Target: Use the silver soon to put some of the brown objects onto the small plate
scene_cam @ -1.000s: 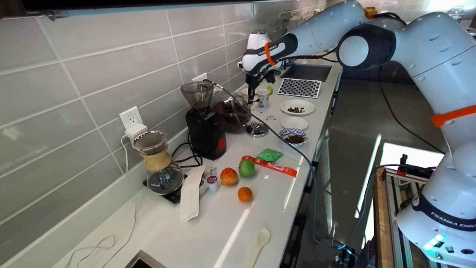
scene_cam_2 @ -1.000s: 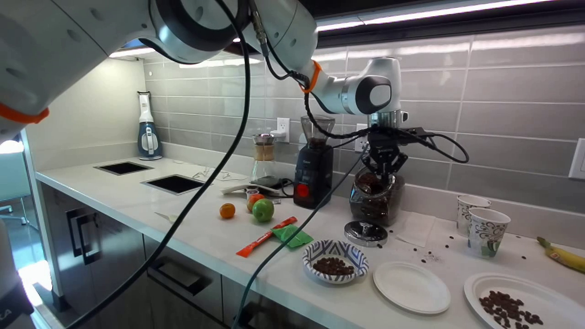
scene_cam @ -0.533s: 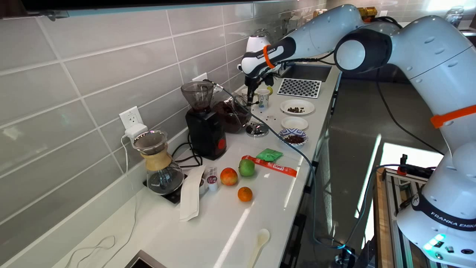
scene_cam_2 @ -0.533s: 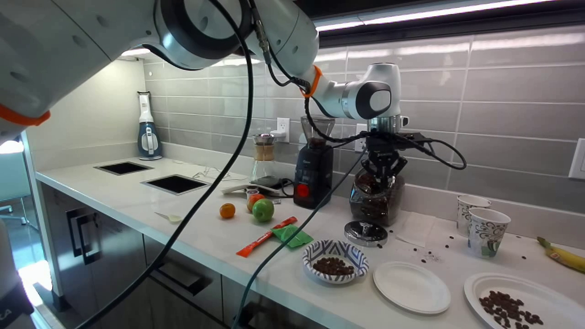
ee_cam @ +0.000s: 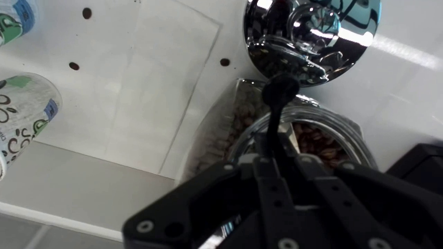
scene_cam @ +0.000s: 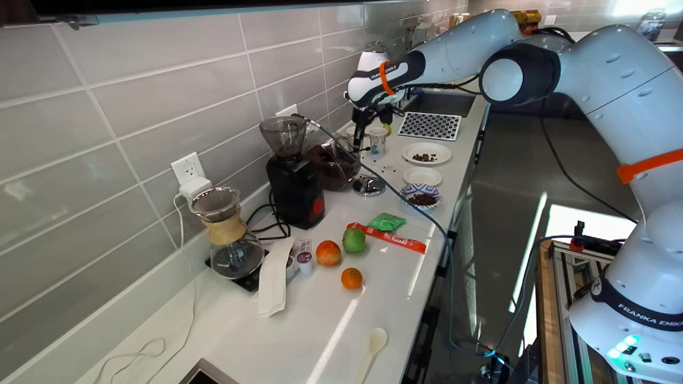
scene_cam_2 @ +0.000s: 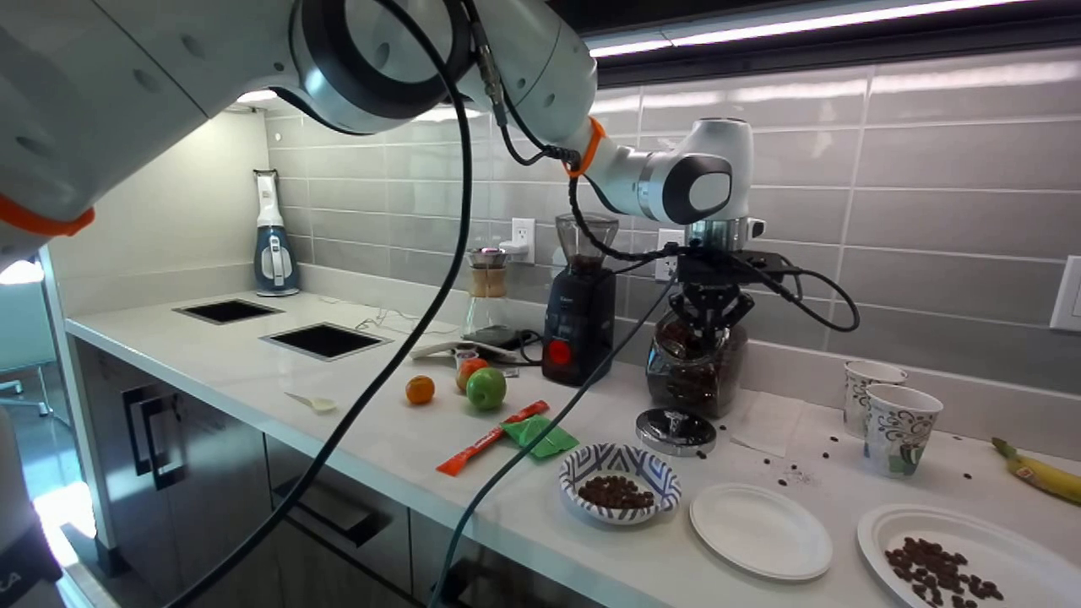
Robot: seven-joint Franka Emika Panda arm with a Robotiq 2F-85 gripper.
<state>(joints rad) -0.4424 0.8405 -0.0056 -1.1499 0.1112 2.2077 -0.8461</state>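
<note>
Both exterior views show the tabletop point(scene_cam_2: 422, 431) carrying the glass jar point(scene_cam_2: 688, 384); the small plate point(scene_cam_2: 761, 532) lies in front of the glass jar and apart from it; it looks thin and light, and should need no grip; the hand point(ee_cam: 276, 143) is at the mouth of the glass jar, clenched on the handle of the spoon point(ee_cam: 278, 100); the spoon, dark in the wrist view, shows its scoop end past the rim of the glass jar; whether it touches the rim, and what it carries, cannot be told; expect a light, stiff, smooth implement, liable to twist in the grip; hold it by the handle, well behind the scoop end, and keep it level; the brown beans point(ee_cam: 318, 145) lie inside the glass jar, with strays near it; treat them as light, hard and quick to roll.
</note>
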